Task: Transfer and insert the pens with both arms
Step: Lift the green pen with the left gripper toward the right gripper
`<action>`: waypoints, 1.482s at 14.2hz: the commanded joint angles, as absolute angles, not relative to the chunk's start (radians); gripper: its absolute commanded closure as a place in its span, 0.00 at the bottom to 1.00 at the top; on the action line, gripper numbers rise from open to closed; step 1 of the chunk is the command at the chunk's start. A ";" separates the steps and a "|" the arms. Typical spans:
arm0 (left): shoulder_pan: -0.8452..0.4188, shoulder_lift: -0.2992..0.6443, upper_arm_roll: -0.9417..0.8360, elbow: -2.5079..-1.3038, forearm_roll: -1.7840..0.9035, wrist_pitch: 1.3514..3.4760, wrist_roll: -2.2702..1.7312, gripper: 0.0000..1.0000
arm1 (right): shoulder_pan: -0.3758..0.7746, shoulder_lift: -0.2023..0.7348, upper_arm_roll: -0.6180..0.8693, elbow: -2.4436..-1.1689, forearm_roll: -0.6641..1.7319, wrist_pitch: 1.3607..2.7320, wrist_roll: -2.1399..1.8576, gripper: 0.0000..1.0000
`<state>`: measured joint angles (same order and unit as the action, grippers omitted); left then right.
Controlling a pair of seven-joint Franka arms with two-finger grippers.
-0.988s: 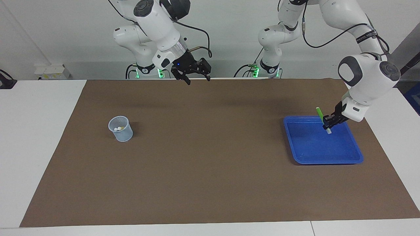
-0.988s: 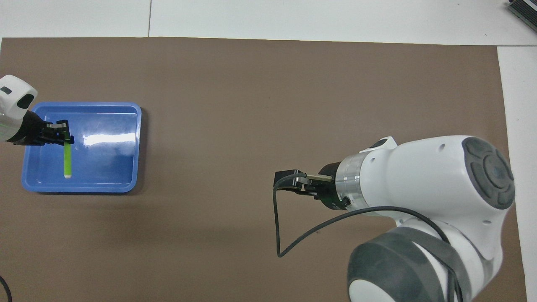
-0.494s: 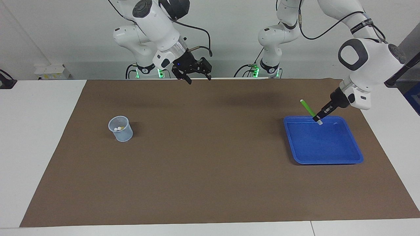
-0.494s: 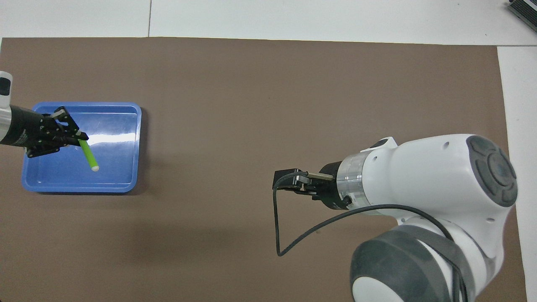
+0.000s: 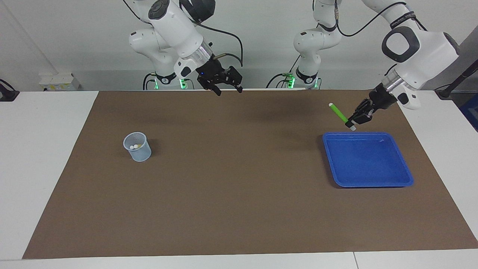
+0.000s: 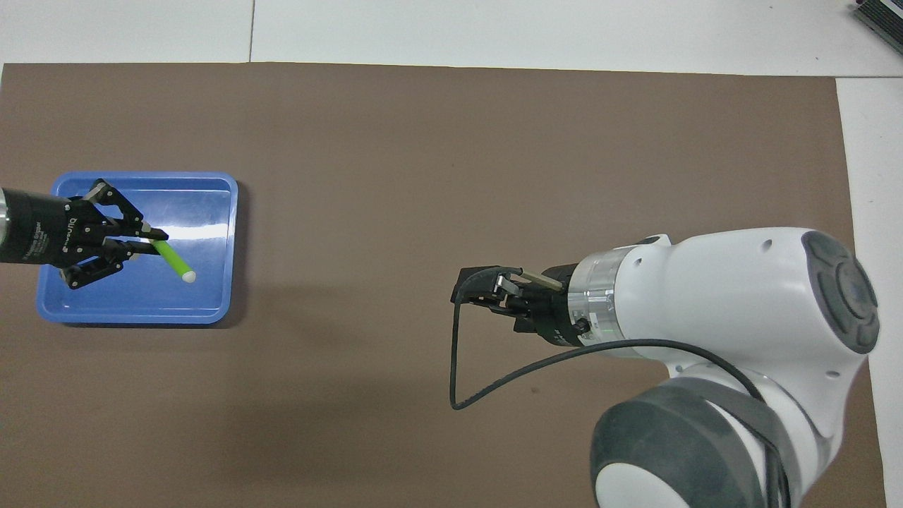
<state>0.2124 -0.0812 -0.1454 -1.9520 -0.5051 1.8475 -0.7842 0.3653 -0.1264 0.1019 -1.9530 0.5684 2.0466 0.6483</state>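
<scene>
My left gripper (image 5: 351,122) is shut on the green pen (image 5: 338,112) near its whitish end and holds it tilted in the air, over the edge of the blue tray (image 5: 368,164) that is nearer the robots. In the overhead view the left gripper (image 6: 149,241) and the green pen (image 6: 173,258) sit over the tray (image 6: 190,303). A small clear cup (image 5: 137,147) toward the right arm's end holds two pens with whitish ends up, one yellow. My right gripper (image 5: 227,89) is open and empty, raised over the mat near the robots; it also shows in the overhead view (image 6: 494,293).
A brown mat (image 5: 239,194) covers most of the white table. The tray holds nothing else. The green-lit bases (image 5: 310,80) of my two arms stand at the robots' edge. The right arm hides the cup in the overhead view.
My left gripper has lifted the green pen out of the tray and carried it up and toward the table's middle, tilting it. My right gripper has shifted only slightly.
</scene>
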 commanded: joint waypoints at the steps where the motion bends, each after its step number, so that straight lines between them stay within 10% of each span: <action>1: 0.178 -0.187 -0.138 -2.054 -0.564 1.858 -0.909 1.00 | 0.367 -0.147 0.104 -1.980 0.624 2.106 0.716 0.00; 21: -0.133 -0.457 -0.205 -2.301 -0.635 2.089 -1.618 1.00 | 0.672 -0.008 0.107 -1.950 0.730 2.658 0.908 0.01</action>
